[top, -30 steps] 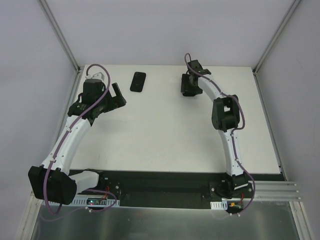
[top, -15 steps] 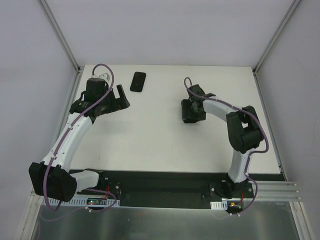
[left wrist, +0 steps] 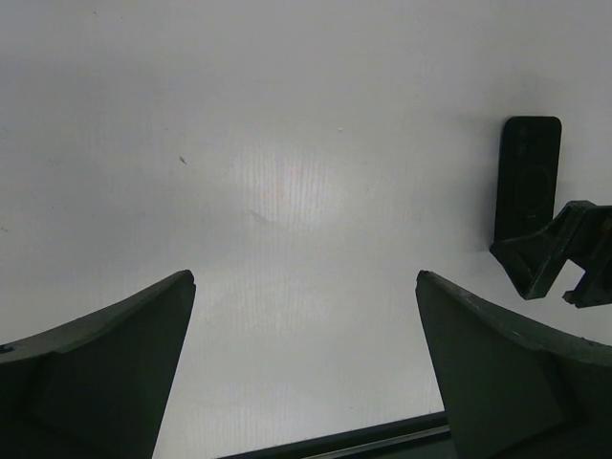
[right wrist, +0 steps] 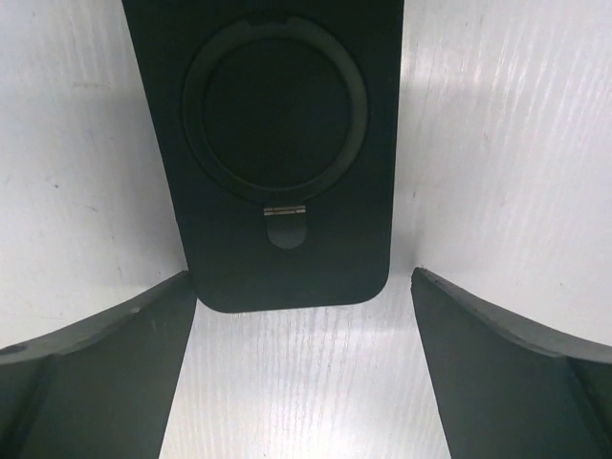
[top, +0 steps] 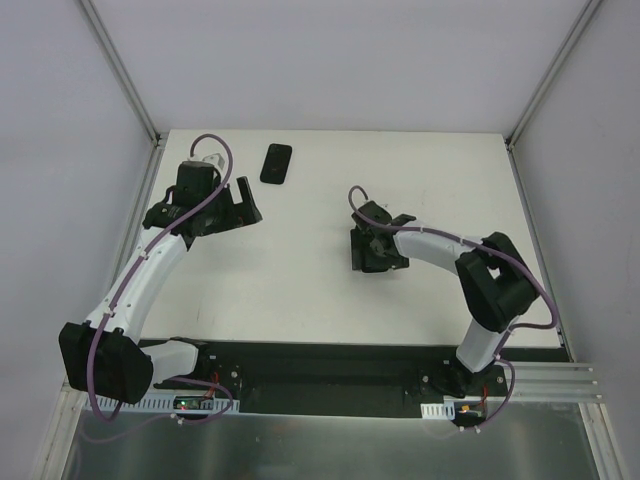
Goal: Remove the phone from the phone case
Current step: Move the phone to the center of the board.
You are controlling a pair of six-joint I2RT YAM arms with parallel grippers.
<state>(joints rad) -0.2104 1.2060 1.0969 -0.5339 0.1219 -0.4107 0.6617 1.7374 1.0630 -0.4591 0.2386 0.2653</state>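
Right gripper point(right wrist: 303, 275): the jaws are seen spread wide and nothing is clamped. The phone case point(right wrist: 282, 143) is found flat on the table point(top: 300, 280) between the two fingers, back side up, with a round ring and a small tab below it visible. The near end of the case sits level with the fingertips. A clear strip of table is seen between the case and the right-hand finger. The left-hand finger is just beside the case corner, and contact there cannot be confirmed. Whether anything is inside the case cannot be told from the back. In the top view the case is placed a little right of the table's middle, under the right gripper. What looks like the phone point(top: 277, 164) is seen lying flat near the far edge, left of centre and well apart from the case. Left gripper point(left wrist: 306, 277): the jaws are held fully apart and empty, with only bare table between the fingers. It is positioned over the far-left part of the table, near the phone but not touching it. A dark rectangle point(left wrist: 531, 172) is seen at the right edge of the left wrist view, with a dark angular part point(left wrist: 555, 251) in front. These look like the phone case and the right gripper.
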